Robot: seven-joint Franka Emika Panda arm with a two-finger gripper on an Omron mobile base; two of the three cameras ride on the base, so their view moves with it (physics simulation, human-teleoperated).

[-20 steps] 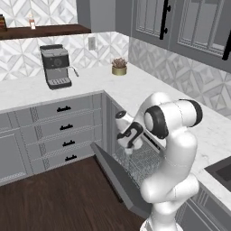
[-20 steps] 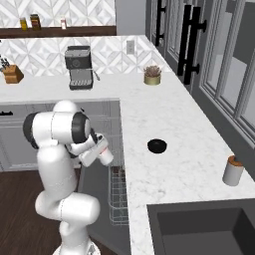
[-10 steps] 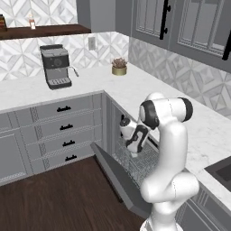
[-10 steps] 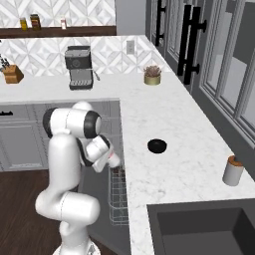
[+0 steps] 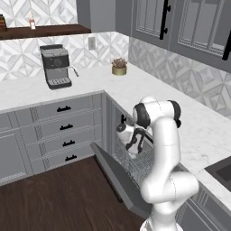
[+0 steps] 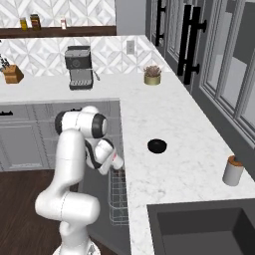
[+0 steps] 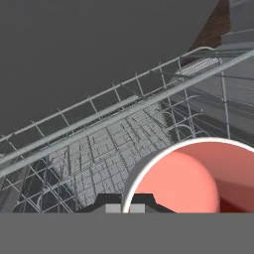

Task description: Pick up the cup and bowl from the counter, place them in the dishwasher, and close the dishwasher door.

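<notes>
Right now I am on the first placing: my gripper (image 5: pixel 127 143) is shut tight on the cup (image 7: pixel 193 176), and I hold it low at the mouth of the dishwasher (image 5: pixel 135 158), over the wire rack (image 7: pixel 114 144). Seen from my hand, the cup's red-pink inside sits close at the lower right, touching my fingers, with the rack's grid spread beyond it and the door's (image 5: pixel 115 176) dark inner side above. From the right base view the cup (image 6: pixel 116 162) hangs just above the rack (image 6: pixel 117 199) edge, below the counter (image 6: pixel 174 124) lip.

Next, I judge, I must lower the cup to the rack and settle it between the wires before I let go; the tines look close-set, so it could tip if I release too high. Whether it touches the rack already I cannot tell.

After that the bowl (image 6: pixel 157 146) waits on the counter, well apart from my hand, between the plant (image 6: pixel 152 75) and the soap bottle (image 6: pixel 232 170). The door lies dropped open toward the floor, so closing comes last
</notes>
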